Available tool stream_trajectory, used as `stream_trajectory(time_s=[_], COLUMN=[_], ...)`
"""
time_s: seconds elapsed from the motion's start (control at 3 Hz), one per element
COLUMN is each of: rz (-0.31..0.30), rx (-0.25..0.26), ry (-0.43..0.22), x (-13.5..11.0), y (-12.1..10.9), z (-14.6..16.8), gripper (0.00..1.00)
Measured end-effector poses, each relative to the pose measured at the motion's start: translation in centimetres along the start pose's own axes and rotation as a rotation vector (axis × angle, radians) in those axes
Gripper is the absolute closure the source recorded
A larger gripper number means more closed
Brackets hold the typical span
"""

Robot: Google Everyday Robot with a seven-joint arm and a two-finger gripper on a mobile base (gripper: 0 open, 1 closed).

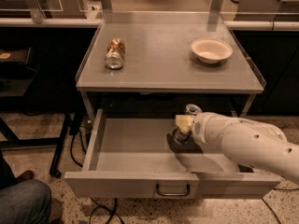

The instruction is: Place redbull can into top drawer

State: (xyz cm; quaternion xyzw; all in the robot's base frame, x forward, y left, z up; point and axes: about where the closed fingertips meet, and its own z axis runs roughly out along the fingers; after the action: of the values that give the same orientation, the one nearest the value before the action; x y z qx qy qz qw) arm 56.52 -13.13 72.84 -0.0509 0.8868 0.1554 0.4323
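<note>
1. I take the redbull can (180, 136) to be the dark, round-topped shape low inside the top drawer (93, 141). It sits below the counter's front edge, a little toward the front-right corner. Most of its body is hidden from me, so I cannot say whether it is upright or tilted, or whether it rests on the drawer floor.
2. The gripper (184, 125) is around the can's middle. The white arm reaches into the drawer from the counter's right side. The gripper is still pinching the can and has not let go.
3. The drawer is pulled fully out, with its dark handle (173, 190) facing me.
4. My read on progress: the carry is done and the can is inside the drawer. What remains is confirming it is seated, releasing it, and drawing the arm out past the drawer's walls.
5. On the counter (159, 73), a gold-brown can (115, 53) lies on its side near the left edge. A pale bowl (211, 49) sits toward the back-right corner. Neither is part of this job.
</note>
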Motion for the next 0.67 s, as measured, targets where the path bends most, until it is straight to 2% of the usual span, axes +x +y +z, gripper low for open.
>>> stream_trajectory(time_s=[0.33, 0.67], rz=[0.048, 0.033], rx=[0.055, 0.11], ry=[-0.061, -0.103], x=[0.6, 1.1], y=[-2.4, -3.2], z=[0.8, 2.9], gripper=[1.0, 1.0])
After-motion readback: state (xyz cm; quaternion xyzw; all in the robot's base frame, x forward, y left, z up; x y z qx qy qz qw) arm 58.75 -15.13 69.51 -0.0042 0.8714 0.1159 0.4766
